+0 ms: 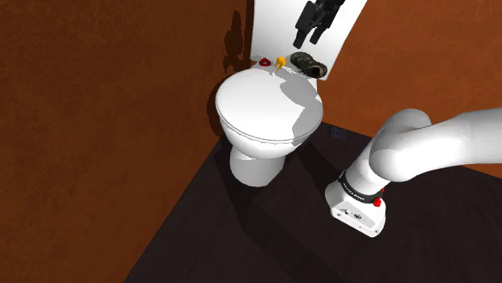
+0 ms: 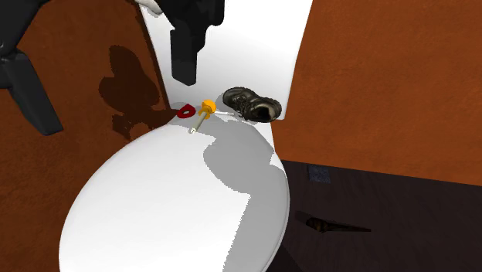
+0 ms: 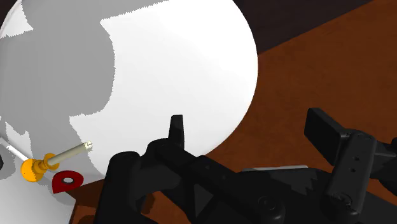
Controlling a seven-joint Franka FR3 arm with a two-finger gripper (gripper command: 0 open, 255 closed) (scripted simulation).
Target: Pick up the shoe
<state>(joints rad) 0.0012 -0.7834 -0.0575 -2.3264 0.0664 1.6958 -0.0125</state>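
Shoulder view: my gripper (image 1: 308, 38) hangs in front of the white tank (image 1: 269, 26). The dark shoe (image 1: 309, 64) lies just below the hand on the toilet's back ledge — apart from it, not held. A yellow-handled tool (image 1: 279, 63) and a small red piece (image 1: 265, 62) lie beside the shoe.

Second exterior view: the two black fingers (image 2: 188, 46) stand wide apart, and the shoe sits lower, outside their gap.

Wrist view: the fingers are spread with nothing between them — the white toilet lid (image 3: 178, 63) lies beyond the hand.
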